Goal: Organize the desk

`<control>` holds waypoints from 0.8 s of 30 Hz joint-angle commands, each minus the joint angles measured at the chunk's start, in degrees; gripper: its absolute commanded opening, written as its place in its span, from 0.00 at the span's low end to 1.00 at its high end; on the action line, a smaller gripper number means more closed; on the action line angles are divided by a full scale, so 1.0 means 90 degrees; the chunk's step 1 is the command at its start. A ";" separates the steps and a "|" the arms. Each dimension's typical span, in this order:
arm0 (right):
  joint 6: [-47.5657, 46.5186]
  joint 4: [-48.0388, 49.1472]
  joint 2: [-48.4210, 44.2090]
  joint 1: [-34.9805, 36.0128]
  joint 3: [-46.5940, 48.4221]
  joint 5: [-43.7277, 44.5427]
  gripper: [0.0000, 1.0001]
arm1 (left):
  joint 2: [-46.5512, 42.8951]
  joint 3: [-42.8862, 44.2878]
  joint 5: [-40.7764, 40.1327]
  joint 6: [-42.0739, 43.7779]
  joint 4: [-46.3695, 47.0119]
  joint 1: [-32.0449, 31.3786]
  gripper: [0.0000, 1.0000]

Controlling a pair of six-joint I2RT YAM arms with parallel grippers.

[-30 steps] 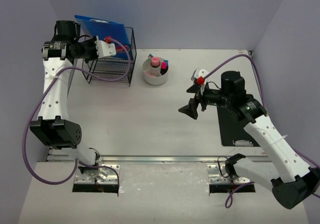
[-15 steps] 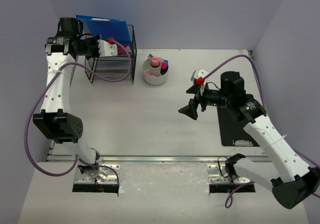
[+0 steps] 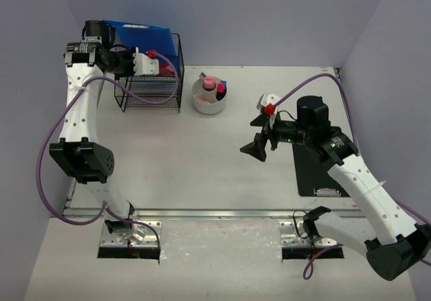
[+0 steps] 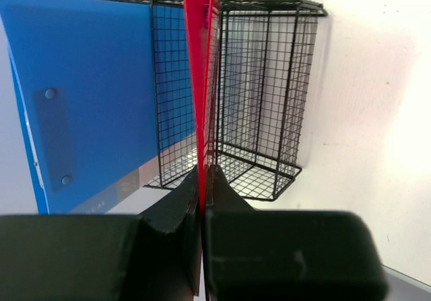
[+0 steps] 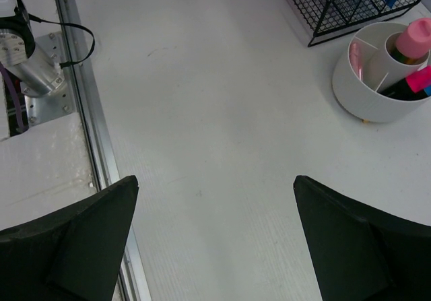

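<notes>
A thin red sheet [image 4: 199, 79], seen edge-on, is clamped between the clenched jaws of the left gripper [image 4: 202, 183]. It is held upright at the black wire basket [image 4: 262, 99], along its middle partition; which compartment it is in cannot be told. A blue folder [image 4: 87, 92] is stood in the basket beside the sheet. The basket is borne by the desk [image 3: 195, 159], at its far left corner. A white pen cup [image 3: 209, 108] is set just right of the basket. Well to the right of the basket, the right gripper [image 5: 214, 186] is held released, spread wide above the desk.
</notes>
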 commanded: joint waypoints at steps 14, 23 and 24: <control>0.0104 0.0124 0.0059 -0.0032 0.0095 -0.0131 0.99 | -0.0853 -0.2919 -0.0253 -0.3563 0.7038 -0.0092 0.70; 0.0123 0.0107 0.0047 -0.0032 0.0104 -0.0120 0.99 | -0.0773 -0.3683 -0.1055 -0.4835 0.9285 -0.0092 0.73; 0.0133 0.0114 0.0042 -0.0032 0.0111 -0.0115 0.99 | -0.0737 -0.3791 -0.1133 -0.4911 0.9583 -0.0114 0.73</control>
